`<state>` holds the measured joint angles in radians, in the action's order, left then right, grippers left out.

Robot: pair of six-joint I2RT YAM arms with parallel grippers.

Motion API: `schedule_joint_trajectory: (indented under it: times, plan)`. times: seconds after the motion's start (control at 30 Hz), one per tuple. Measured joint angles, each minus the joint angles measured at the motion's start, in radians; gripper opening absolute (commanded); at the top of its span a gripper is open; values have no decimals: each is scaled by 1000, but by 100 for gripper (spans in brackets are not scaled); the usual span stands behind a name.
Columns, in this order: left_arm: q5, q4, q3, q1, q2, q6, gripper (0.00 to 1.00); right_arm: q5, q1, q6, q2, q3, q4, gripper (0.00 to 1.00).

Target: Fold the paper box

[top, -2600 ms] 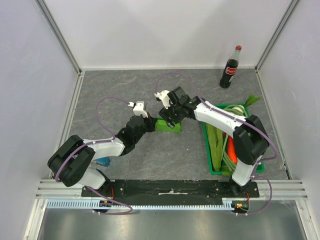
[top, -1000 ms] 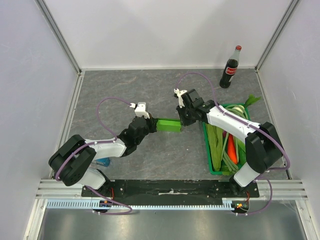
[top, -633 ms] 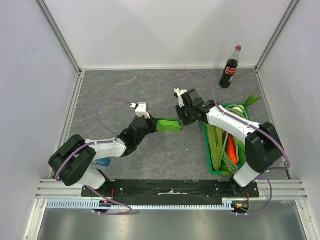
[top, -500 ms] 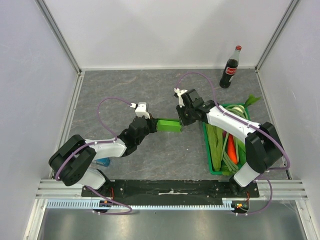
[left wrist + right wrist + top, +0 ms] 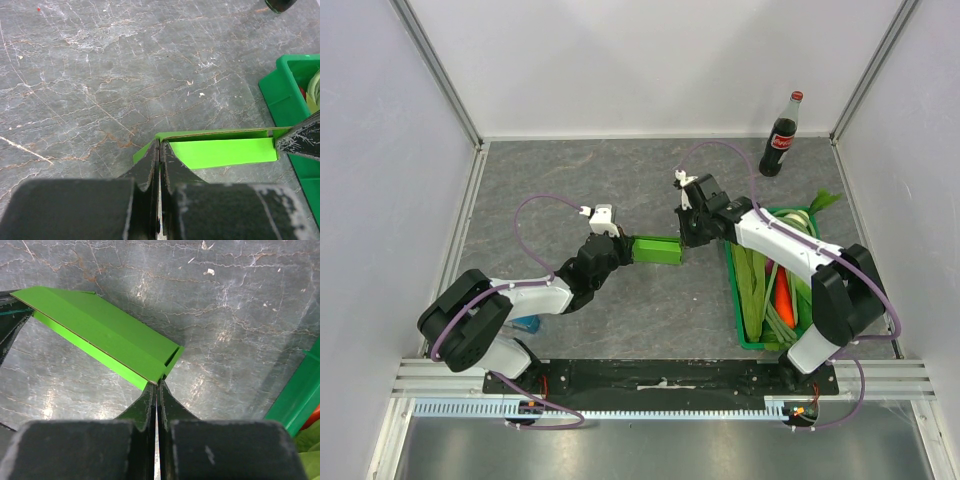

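The left gripper [image 5: 159,146] has its black fingers pressed tight on the left end of the small lime-green, thin-card paper box [image 5: 220,152]; the nipped edge is hidden between them. The right gripper [image 5: 156,384] is likewise clamped on the opposite corner (its tips cover the card there). The box spans between them above the grey marbled table [image 5: 100,75]; whether it touches the surface is unclear. Just to the right is the dark-green plastic crate [image 5: 295,390], cut off in both wrist views. A dark cola bottle [image 5: 781,137] stands at the far right corner. A blue block [image 5: 525,323] peeks from under the left arm.
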<state>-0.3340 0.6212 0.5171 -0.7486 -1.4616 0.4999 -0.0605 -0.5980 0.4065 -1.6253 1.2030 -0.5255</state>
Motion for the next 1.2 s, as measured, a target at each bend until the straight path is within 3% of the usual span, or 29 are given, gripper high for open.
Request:
schedule_joint_trajectory:
  times: [0.27, 0.47, 0.67, 0.93, 1.2]
  plan:
    - [-7, -2, 1, -2, 0, 0, 2, -40, 18, 96, -13, 0, -6, 6]
    - [-14, -2, 1, -5, 0, 0, 2, -43, 16, 99, -13, 0, -6, 27]
    - [-14, -2, 1, -9, 0, 0, 2, -47, 10, 72, -12, 14, -19, 38]
    - [-16, -2, 1, -11, 0, 0, 2, -42, 8, 40, -6, 43, -38, 38]
    - [-16, -2, 1, -11, 0, 0, 2, -13, 8, 11, -5, 47, -67, 25]
